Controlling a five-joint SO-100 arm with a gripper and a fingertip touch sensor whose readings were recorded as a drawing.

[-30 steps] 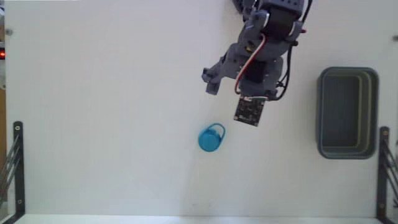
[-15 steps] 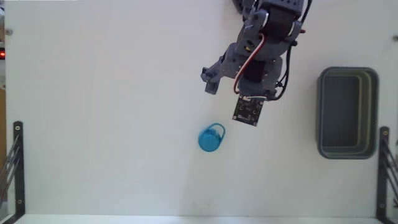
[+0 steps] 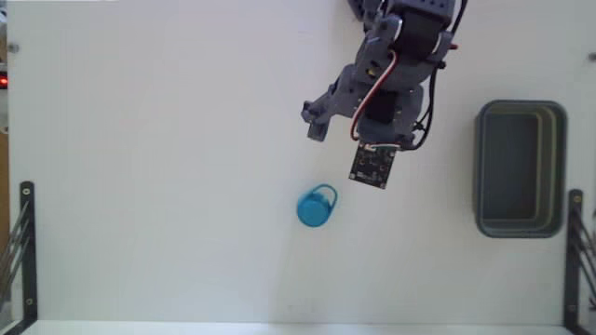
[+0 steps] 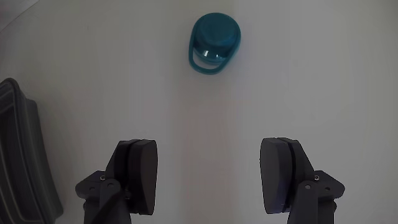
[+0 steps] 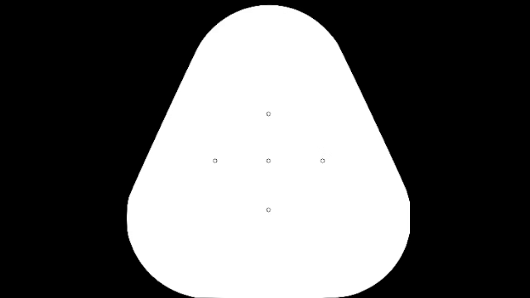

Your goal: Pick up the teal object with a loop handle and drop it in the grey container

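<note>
My pincer (image 4: pixel 208 180) gapes wide and empty above the desk (image 4: pixel 311 74); the teal object with a loop handle (image 4: pixel 214 36) sits straight ahead, slightly left, handle toward me.

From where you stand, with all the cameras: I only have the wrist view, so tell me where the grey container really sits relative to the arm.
Observer: In the fixed view the grey container lies whole at the right edge of the table, well apart from the arm.
Operator: Give me its contents.
Observer: Nothing shows inside it; the dark floor is bare.
Operator: Now place the teal object against the arm.
Observer: The teal object lies below and left of the arm in the fixed view, apart from it, with its loop handle pointing up-right.
Operator: Report the gripper.
Observer: The gripper is open and holds nothing, as your view shows; the fixed view shows one finger sticking out to the left of the arm.
</note>
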